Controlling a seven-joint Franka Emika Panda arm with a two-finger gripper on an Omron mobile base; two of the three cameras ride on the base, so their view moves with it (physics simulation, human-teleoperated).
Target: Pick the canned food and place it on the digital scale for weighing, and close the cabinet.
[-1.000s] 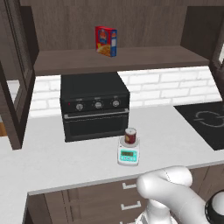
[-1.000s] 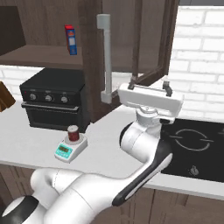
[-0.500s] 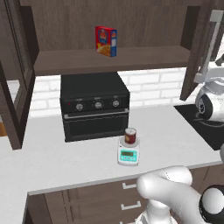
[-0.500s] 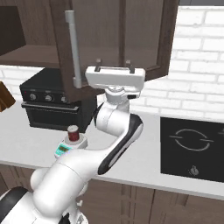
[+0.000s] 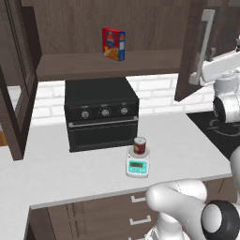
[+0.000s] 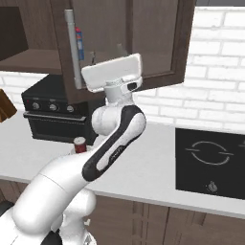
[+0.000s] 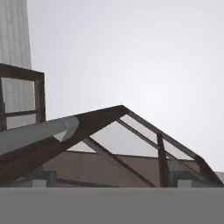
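The can (image 5: pixel 139 145) stands upright on the scale (image 5: pixel 138 166), on the white counter (image 5: pixel 56 176) just in front of the black toaster oven (image 5: pixel 101 112). Open counter lies to the left of the scale and to its right, up to the black cooktop (image 6: pixel 210 161).

The cabinet (image 5: pixel 108 28) is open. Its right door (image 5: pixel 197 49) angles out over the counter, and its left door (image 5: pixel 18 79) hangs open at the left edge of the left base view. The red-and-blue box (image 5: pixel 114 43) stands on the cabinet shelf.

The right base view shows the gripper (image 6: pixel 106 52) raised behind the right door's silver handle (image 6: pixel 73 50), with the hand close against the door; contact cannot be confirmed. The hand view shows the door's frame and handle (image 7: pixel 37 133) at close range.

The jaw state cannot be determined. The can sits well below the gripper and to its left.
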